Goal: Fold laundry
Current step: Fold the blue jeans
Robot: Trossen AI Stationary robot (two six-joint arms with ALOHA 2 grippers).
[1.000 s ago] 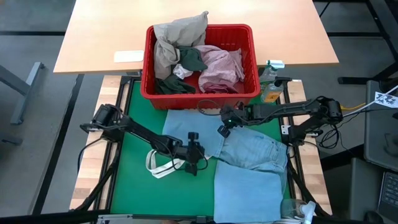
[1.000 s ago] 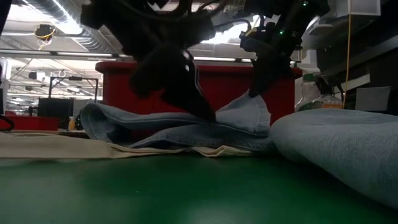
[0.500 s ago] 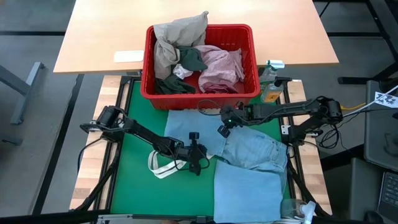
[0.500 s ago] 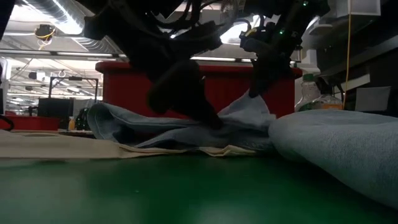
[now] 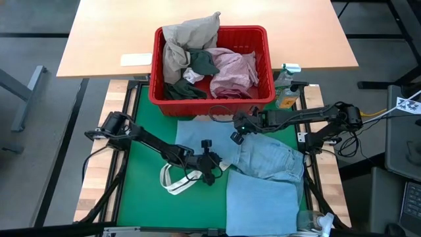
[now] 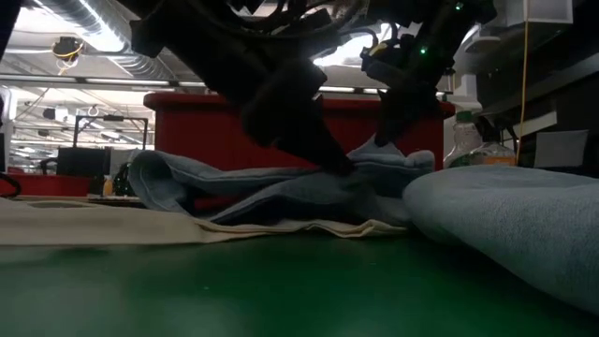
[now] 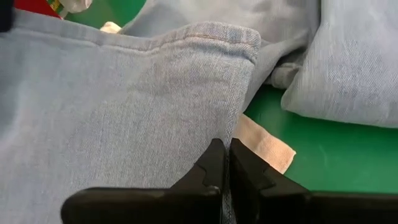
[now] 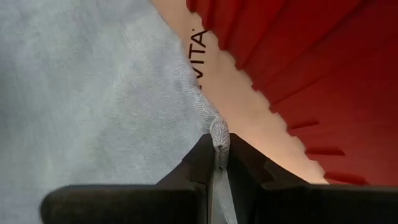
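A light blue denim garment [image 5: 263, 158] lies spread on the green mat, partly over a white tote bag [image 5: 176, 179]. Its near part [image 5: 263, 204] lies folded flat. My left gripper [image 5: 214, 168] is shut on the near edge of the garment's far left part. My right gripper [image 5: 235, 137] is shut on its far edge, just in front of the red basket [image 5: 156, 66]. More laundry, beige, dark green and pink [image 5: 230, 69], is heaped in the basket. My left gripper pinches the garment's edge [image 7: 239, 127] between its two fingers, below the hemmed corner. The fingers come slanting down from the table's left side. The cloth beside them lies on the tote bag [image 7: 264, 144] and the mat. My right gripper pinches a small bunched tip of the garment's far edge [image 8: 219, 132] between its fingers. It slants down from the table's right side. The edge is raised a little above the tote bag [image 8: 205, 68]; the rest of the cloth slopes down to the mat.
The red basket stands at the mat's far edge, close behind my right gripper. A clear bottle [image 5: 284, 92] stands at the far right corner. The tote's loop handles lie on the bare green mat [image 5: 141, 197] at the near left.
My left gripper has shut on the near edge of the garment's far left part and gone a little toward the table's right edge. The edge has bunched up toward the middle, and the tote's handles have slid the same way.
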